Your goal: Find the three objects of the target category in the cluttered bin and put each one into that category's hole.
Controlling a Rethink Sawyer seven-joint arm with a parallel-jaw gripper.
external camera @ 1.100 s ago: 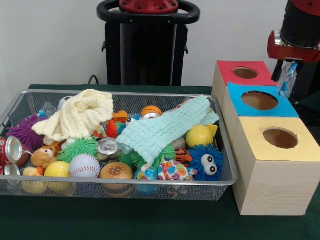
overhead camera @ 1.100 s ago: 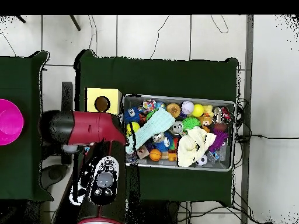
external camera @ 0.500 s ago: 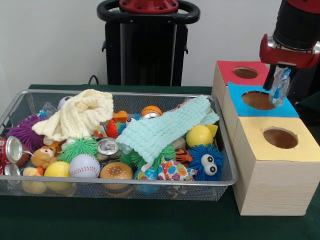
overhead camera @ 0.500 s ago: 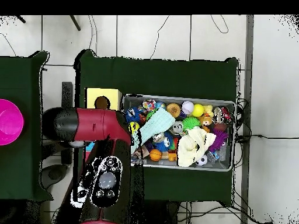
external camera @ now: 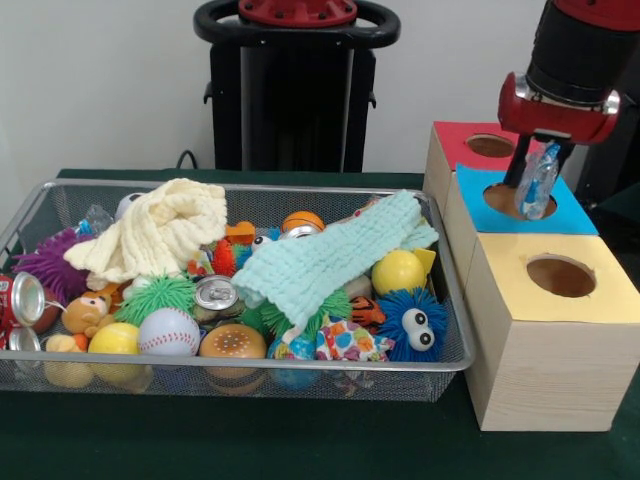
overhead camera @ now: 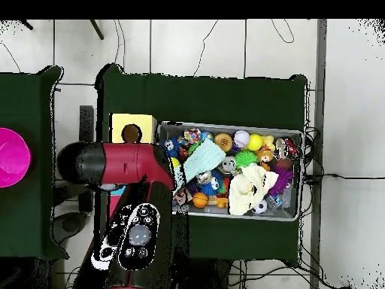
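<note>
Table [external camera: 300, 445] with a dark green cloth holds everything, and a strip of bare cloth runs along its near edge in the front view. The wide wire mesh bin [external camera: 250, 375] takes up most of that picture, and it is full to the rim with toys and cloths. A pale yellow knitted cloth [external camera: 155, 232] lies over the pile on one side and a light mint green cloth [external camera: 325, 262] lies across the middle. Just beside the bin stand three wooden boxes in a row, touching each other: the box with the yellow top [external camera: 548, 335] nearest the camera, the box with the blue top [external camera: 515, 210] in the middle, and the box with the red top [external camera: 483, 146] at the back. Each top has one round hole. There is only a thin gap between the bin and the boxes.

The red and black arm [external camera: 575, 60] comes down from above over the boxes. Its hand [external camera: 533, 185] hangs right over the hole in the blue top. It is pinching a clear, crinkly plastic bottle [external camera: 538, 182], which hangs down with its low end at the hole's rim. In the overhead view the arm covers the blue and red boxes.
</note>
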